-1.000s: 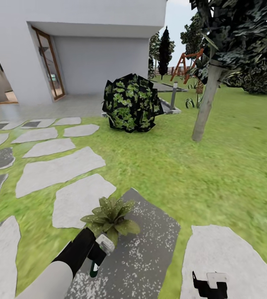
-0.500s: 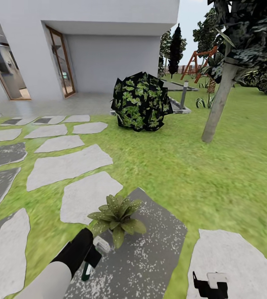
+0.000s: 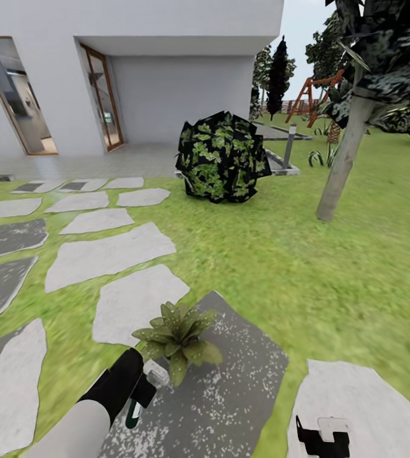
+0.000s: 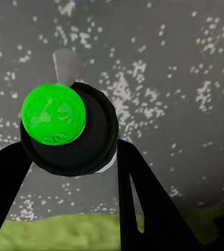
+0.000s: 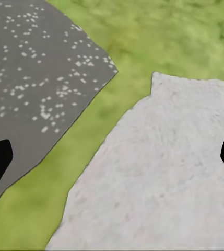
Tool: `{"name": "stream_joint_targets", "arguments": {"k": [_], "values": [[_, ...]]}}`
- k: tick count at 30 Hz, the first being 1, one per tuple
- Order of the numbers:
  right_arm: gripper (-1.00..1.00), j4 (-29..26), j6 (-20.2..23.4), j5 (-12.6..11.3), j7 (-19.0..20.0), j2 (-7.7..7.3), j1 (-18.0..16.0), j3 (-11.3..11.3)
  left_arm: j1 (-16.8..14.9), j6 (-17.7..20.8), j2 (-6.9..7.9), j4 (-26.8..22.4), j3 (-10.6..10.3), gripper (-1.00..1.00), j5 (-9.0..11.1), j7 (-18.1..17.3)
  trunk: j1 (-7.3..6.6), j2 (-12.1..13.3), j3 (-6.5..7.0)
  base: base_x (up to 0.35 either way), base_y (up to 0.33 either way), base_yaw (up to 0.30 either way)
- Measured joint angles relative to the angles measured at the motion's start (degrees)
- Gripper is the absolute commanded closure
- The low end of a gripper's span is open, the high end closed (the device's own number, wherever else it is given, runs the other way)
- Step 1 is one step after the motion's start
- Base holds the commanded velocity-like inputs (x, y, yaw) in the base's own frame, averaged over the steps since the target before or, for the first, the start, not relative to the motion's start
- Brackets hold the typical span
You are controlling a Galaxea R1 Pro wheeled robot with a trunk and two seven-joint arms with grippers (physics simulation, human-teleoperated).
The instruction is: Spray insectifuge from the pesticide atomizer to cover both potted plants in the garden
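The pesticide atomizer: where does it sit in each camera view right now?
Head view: pesticide atomizer low left, in the left hand, beside the potted plant.
Left wrist view: its round base fills centre-left.
Right wrist view: not in it.
Shared landmark: the dark speckled stone.

White forearm point(image 3: 71, 429), black fingers point(image 4: 143, 198)

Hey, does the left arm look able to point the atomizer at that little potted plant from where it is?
Probably yes. The left tool holds the pesticide atomizer right beside the potted plant, with nothing between them on the dark stepping stone.
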Motion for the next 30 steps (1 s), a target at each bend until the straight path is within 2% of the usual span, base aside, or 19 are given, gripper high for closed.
{"name": "stream_joint_targets", "arguments": {"k": [11, 22, 30], "values": [[-1.0, 0.0, 0.0, 0.0, 0.0, 0.02, 0.0, 0.0, 0.0, 0.3, -0.05, 0.1, -0.1, 1.0, -0.2, 0.0, 0.01, 0.0, -0.15, 0.007, -0.03, 0.22], [-1.0, 0.0, 0.0, 0.0, 0.0, 0.05, 0.0, 0.0, 0.0, 0.2, -0.14, 0.1, -0.1, 1.0, -0.4, 0.0, 0.02, 0.0, -0.15, -0.05, -0.254, 0.016], [-1.0, 0.0, 0.0, 0.0, 0.0, 0.08, 0.0, 0.0, 0.0, 0.3, -0.13, 0.0, 0.0, 1.0, -0.4, 0.0, 0.02, 0.0, -0.14, -0.086, -0.267, 0.253]]}}
